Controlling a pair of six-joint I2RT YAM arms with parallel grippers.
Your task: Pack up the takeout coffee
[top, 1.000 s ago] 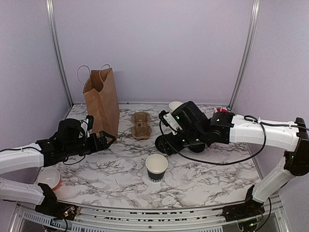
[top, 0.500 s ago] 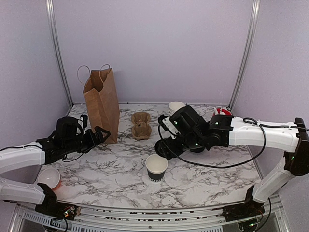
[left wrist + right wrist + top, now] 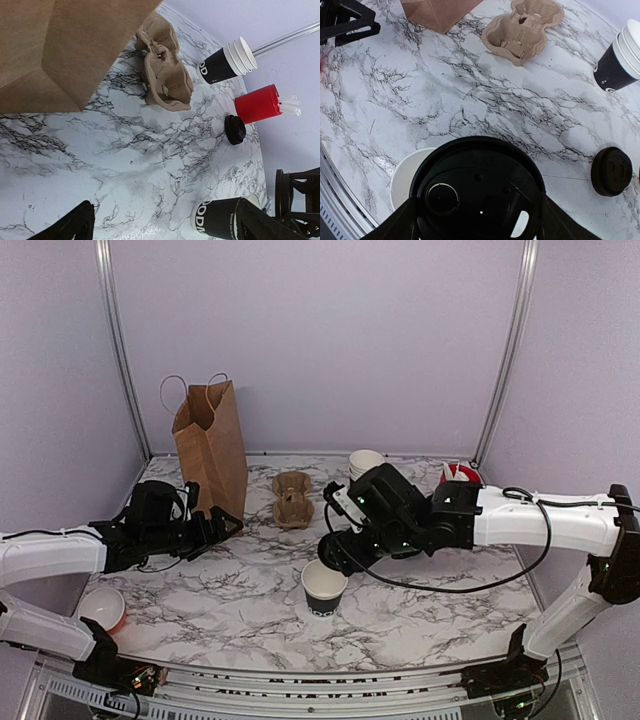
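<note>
We see the right jaws pinching a round black lid (image 3: pixel 477 192) by its rim, one finger (image 3: pixel 395 227) on either side, with the lid's top facing the wrist camera. Directly under it stands the black paper cup (image 3: pixel 324 587), open, its white inside showing past the lid's left edge in the right wrist view. From above, the lid sits over the cup's far rim. We cannot tell whether it touches the rim or hangs just above it. The cup stands upright on the marble counter (image 3: pixel 200 590), near the front and roughly midway between the two arms. The coffee is not yet capped and is outside the bag.

The left jaws are spread wide and hold nothing. Their two fingertips (image 3: pixel 70 227) frame bare counter in the left wrist view, with the cup lying between them farther off. These jaws hover low, just beside the base of the brown paper bag (image 3: pixel 212 445), which stands upright at the back left with its handles up.

Between bag and right arm (image 3: pixel 520 515) lies a cardboard cup carrier (image 3: pixel 293 498). Behind the right arm are a stack of lidless cups (image 3: pixel 227 62), a red container (image 3: pixel 257 103) and a second black lid (image 3: pixel 235 129) flat on the counter. A small bowl (image 3: pixel 103 608) sits at the near left edge.
</note>
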